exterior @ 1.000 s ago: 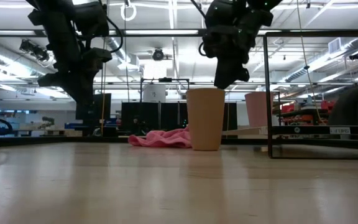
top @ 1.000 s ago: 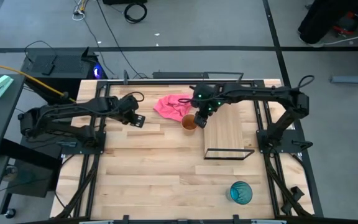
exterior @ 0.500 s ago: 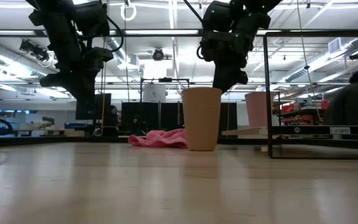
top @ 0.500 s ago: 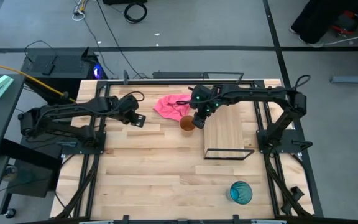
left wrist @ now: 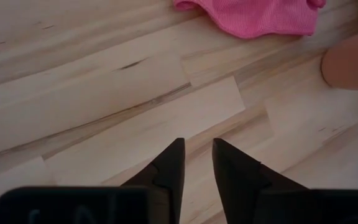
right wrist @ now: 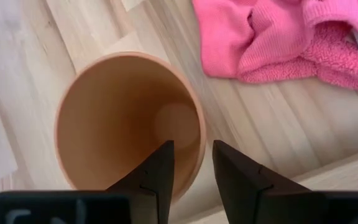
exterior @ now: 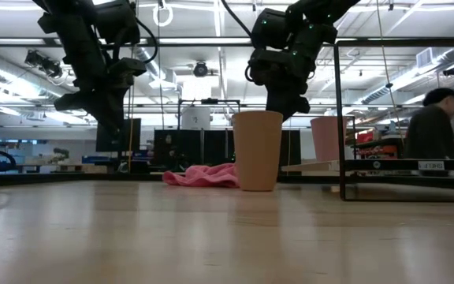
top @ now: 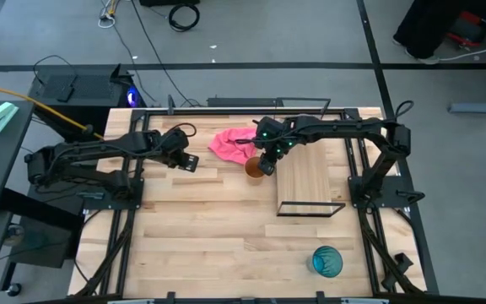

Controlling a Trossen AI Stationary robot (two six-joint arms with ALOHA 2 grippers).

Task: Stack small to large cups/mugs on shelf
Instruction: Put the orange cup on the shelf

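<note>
The orange-brown cup [top: 252, 169] [exterior: 257, 150] stands upright on its base on the table, next to the pink cloth [top: 230, 143]. My right gripper [top: 264, 162] [right wrist: 193, 155] is at the cup's rim, closing on it. The pink cup [exterior: 326, 139] stands on the shelf board [top: 310, 177]; in the high view my right arm hides it. The teal-blue cup [top: 327, 261] stands on the table near the front right edge. My left gripper [top: 188, 164] [left wrist: 197, 149] hangs part open and empty over the table's left part. My right gripper is closing on the orange-brown cup's rim [right wrist: 197, 146] on the side toward the shelf, one finger [right wrist: 161, 168] inside the cup and one [right wrist: 229, 169] outside. The fingers come from above, slanting in from the table's right. The cup stands upright on the table.
The shelf's black wire frame [top: 310, 208] stands at the board's near end, right of the cup. The pink cloth lies just behind the cup. A person [exterior: 432, 134] shows in the room beyond the table. Bare tabletop lies toward the near edge.
My right gripper has come down a little at the orange-brown cup's rim. The cup has slid a little toward the table's left and stays upright.
</note>
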